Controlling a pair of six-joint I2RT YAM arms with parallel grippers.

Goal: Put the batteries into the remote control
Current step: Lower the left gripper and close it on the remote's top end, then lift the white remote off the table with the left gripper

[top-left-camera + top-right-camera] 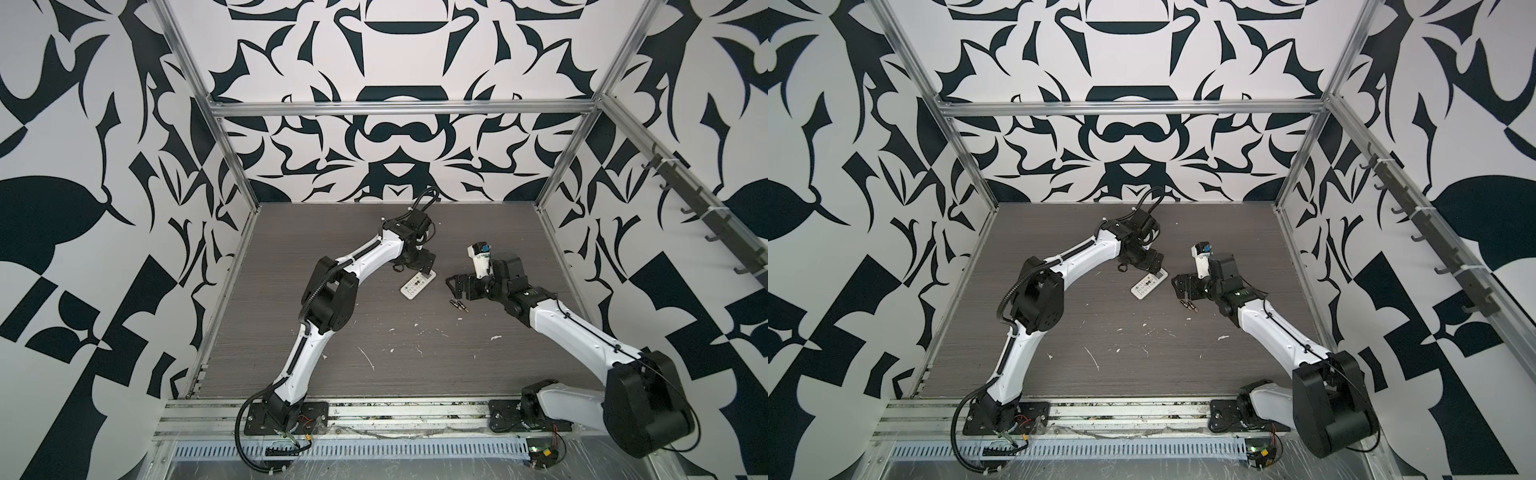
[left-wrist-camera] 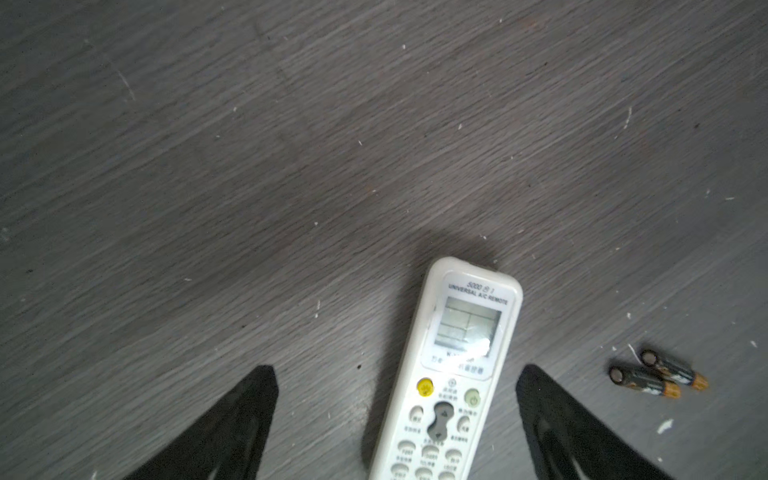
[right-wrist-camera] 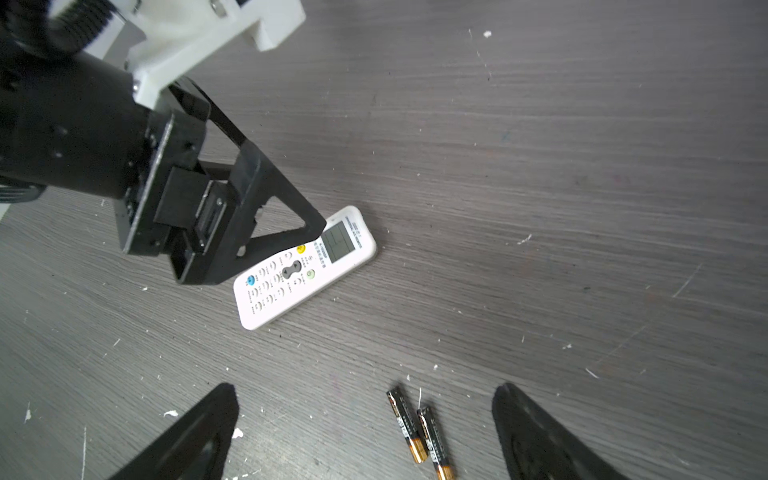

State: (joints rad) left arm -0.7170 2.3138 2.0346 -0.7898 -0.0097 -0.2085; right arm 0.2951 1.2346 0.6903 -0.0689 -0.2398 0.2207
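Observation:
The white remote control (image 1: 417, 286) (image 1: 1147, 286) lies face up near the table's middle, buttons and screen showing. My left gripper (image 1: 423, 268) (image 2: 397, 370) hangs open over its screen end. The remote control (image 2: 457, 374) runs between the fingers with a gap on each side. In the right wrist view one of its fingers (image 3: 291, 216) ends just above the remote control (image 3: 303, 270). Two dark batteries (image 1: 458, 305) (image 1: 1187, 306) (image 2: 656, 376) lie side by side to the right of the remote. My right gripper (image 1: 453, 284) (image 3: 365, 390) is open just above the batteries (image 3: 415, 432).
White specks and scratches (image 1: 365, 357) dot the grey wood-grain table. Aluminium frame posts (image 1: 232, 166) and patterned walls close in the sides and back. The arm bases stand on a metal rail (image 1: 399, 411) along the front edge.

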